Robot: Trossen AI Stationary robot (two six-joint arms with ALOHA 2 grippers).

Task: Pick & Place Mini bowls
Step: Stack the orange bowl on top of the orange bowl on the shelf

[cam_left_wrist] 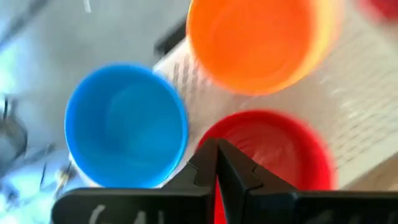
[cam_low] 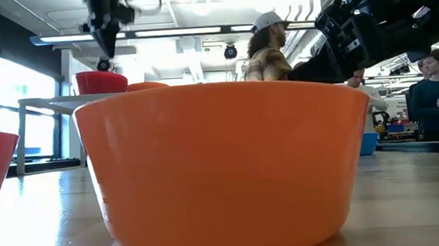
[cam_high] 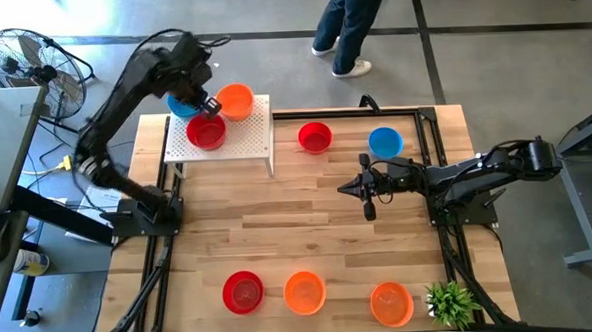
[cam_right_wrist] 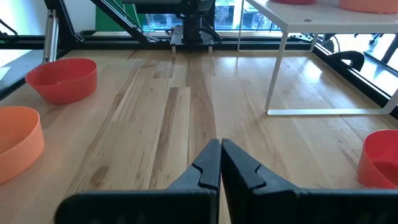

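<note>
I see the wooden bench (cam_high: 309,225) first, with the white perforated stand (cam_high: 255,140) at its far left corner — that stand is my landmark. The left arm (cam_high: 133,103) reaches over the stand, and its left gripper (cam_high: 209,107) hangs just above the red bowl (cam_high: 206,133) on the stand's near side; the wrist view shows the two fingers pressed together, tips over that bowl's rim, holding nothing. Behind the red bowl on the stand sit an orange bowl (cam_high: 236,101) and a blue bowl (cam_high: 180,104), the blue one at the stand's far left edge, the three close together.

The right arm (cam_high: 477,173) lies to the right of the stand, low over the bench, its right gripper (cam_high: 349,187) pointing back toward the stand — fingers closed and empty, as its wrist view shows.

Off the stand, a second red bowl (cam_high: 315,137) stands just to the right of it on the bench, and a second blue bowl (cam_high: 385,141) farther right again. Well in front of the stand, along the near edge, I count three more: a red one (cam_high: 243,291), an orange one (cam_high: 305,293) and another orange one (cam_high: 391,302), the last beside a small green plant (cam_high: 450,302). Beyond the bench, past the stand, a person's legs (cam_high: 345,29) show on the floor.
</note>
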